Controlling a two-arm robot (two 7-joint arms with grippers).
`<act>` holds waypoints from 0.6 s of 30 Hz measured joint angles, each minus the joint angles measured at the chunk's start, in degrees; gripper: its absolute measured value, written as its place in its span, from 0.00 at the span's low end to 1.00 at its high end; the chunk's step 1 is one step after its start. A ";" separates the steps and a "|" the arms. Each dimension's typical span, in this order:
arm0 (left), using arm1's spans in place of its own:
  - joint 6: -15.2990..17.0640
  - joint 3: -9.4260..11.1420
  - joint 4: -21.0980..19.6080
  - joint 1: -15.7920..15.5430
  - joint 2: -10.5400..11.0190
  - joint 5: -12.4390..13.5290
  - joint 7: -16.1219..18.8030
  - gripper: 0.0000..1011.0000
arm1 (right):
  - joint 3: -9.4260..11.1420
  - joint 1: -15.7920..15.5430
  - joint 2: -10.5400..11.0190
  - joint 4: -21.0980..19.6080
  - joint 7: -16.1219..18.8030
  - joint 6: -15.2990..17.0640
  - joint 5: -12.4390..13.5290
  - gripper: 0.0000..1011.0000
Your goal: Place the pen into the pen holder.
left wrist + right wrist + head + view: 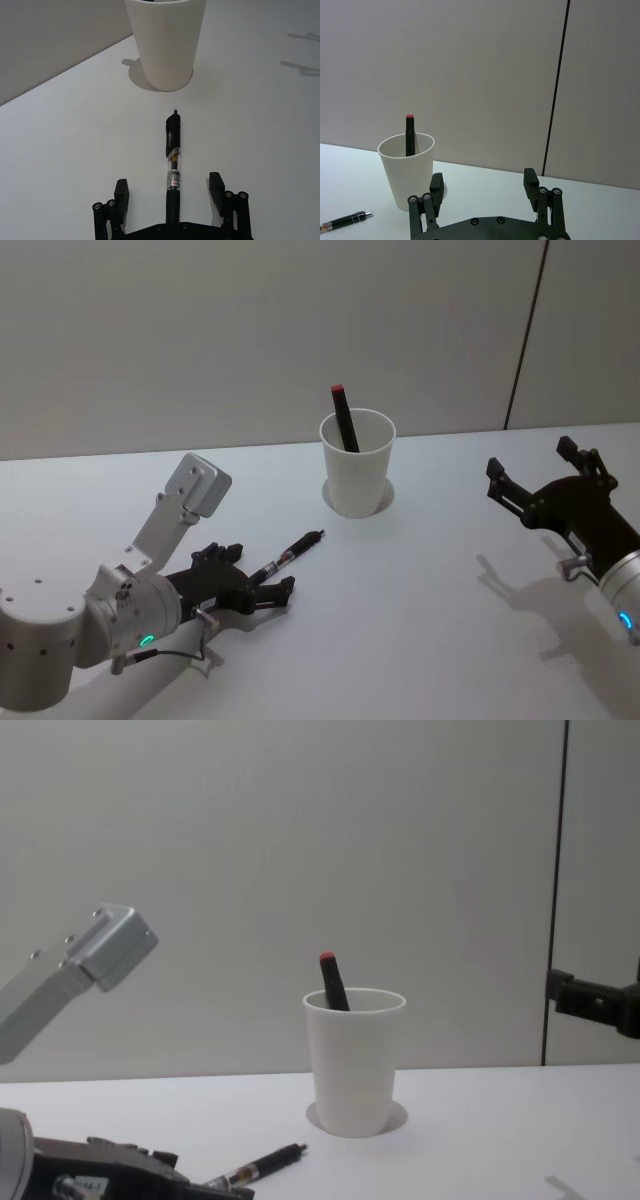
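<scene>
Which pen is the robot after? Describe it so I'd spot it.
On the white table, find the white paper cup. In front of it, a black pen with a clear band lies flat between the fingers of the open left gripper. The other pen, red-capped, stands inside the cup.

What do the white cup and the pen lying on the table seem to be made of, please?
The cup looks like paper: matte white, thin wall, rolled rim, though thin plastic is possible. The pen, lying between the fingers of the open left gripper, seems plastic: glossy black cap and grip, a clear middle section with a label.
</scene>
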 joint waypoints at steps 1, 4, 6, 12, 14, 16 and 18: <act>0.00 0.00 0.03 -0.01 -0.01 0.01 -0.01 0.99 | 0.00 0.00 0.00 0.00 0.00 0.00 0.00 0.99; 0.00 0.02 0.12 -0.06 -0.06 0.05 -0.04 0.99 | 0.00 0.00 0.00 0.00 0.00 0.00 0.00 0.99; 0.00 0.03 0.15 -0.08 -0.08 0.08 -0.05 0.99 | 0.00 0.00 0.00 0.00 0.00 0.00 0.00 0.99; 0.00 0.06 0.26 -0.13 -0.14 0.12 -0.13 0.99 | 0.00 0.00 0.00 0.00 0.00 0.00 0.00 0.99; -0.01 0.07 0.28 -0.14 -0.16 0.13 -0.15 0.95 | 0.00 0.00 0.00 0.00 0.00 0.00 0.00 0.99; -0.01 0.07 0.30 -0.16 -0.17 0.14 -0.17 0.90 | 0.00 0.00 0.00 0.00 0.00 0.00 0.00 0.99; -0.01 0.08 0.31 -0.17 -0.18 0.14 -0.18 0.86 | 0.00 0.00 0.00 0.00 0.00 0.00 0.00 0.99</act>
